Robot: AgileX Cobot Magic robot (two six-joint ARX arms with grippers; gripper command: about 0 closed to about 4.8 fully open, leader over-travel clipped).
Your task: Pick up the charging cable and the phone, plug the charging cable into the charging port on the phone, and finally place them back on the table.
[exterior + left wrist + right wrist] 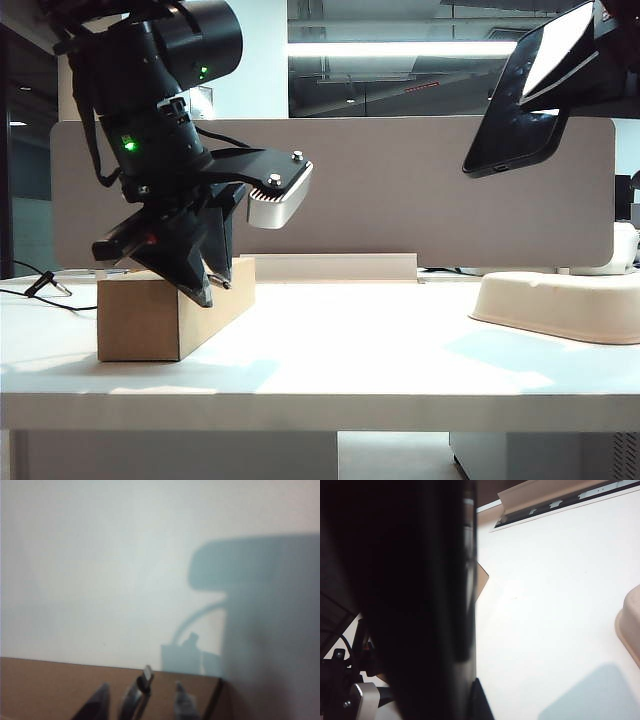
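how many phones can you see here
1: the phone is held up in the air by the right gripper, high above the cream tray. Another could lie hidden behind the cardboard box.

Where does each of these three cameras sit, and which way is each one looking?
Exterior view: sits low at the table's front, facing the grey divider; shows both arms, the left gripper over the cardboard box, and the raised phone.
Left wrist view: rides the left arm, looking down past its fingertips at the plug on the box.
Right wrist view: rides the right arm, looking along the phone down to the table.
Shared: exterior and left wrist both show the box.
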